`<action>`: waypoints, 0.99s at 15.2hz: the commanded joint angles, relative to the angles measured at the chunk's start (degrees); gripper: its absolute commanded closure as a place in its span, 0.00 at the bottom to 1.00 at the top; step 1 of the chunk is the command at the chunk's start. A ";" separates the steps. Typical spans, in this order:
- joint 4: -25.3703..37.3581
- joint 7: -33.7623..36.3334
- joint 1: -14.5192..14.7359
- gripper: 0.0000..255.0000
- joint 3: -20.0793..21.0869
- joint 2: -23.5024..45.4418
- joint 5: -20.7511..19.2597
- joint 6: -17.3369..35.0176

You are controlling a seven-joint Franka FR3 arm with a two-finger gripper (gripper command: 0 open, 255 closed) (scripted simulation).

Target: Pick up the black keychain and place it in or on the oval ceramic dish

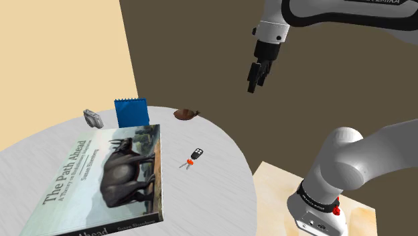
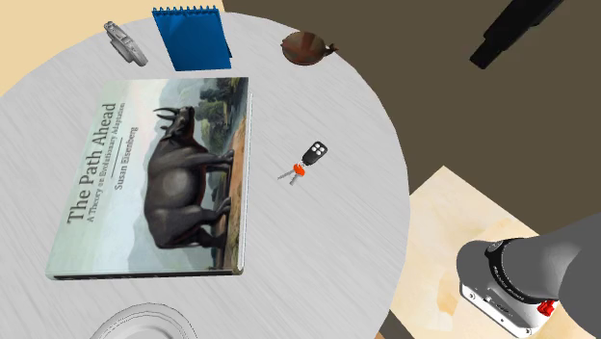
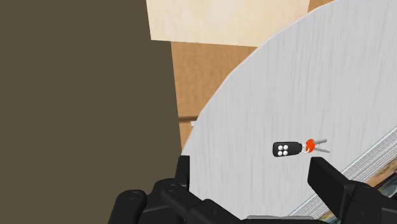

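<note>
Well clear of the keychain (image 3: 285,149), claw (image 3: 249,167) spread, empty; at second exterior view's bottom edge, grey dish (image 2: 144,309).

The arm's (image 1: 348,151) white, rounded links meet dark grey joints. Just above the pale stand (image 1: 274,191), a red knob (image 1: 335,210) sits by the black base collar (image 1: 315,198). The gripper (image 1: 252,87) is all black.

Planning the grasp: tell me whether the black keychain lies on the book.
No, the black keychain lies on the bare grey round table, beside the large illustrated book.
</note>
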 commanded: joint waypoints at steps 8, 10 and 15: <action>-5.89 12.70 -0.31 0.00 7.48 5.25 3.68 10.37; -6.78 16.30 -0.42 0.00 9.59 7.65 4.51 13.45; -7.41 25.41 -0.90 0.00 14.73 15.28 5.71 21.15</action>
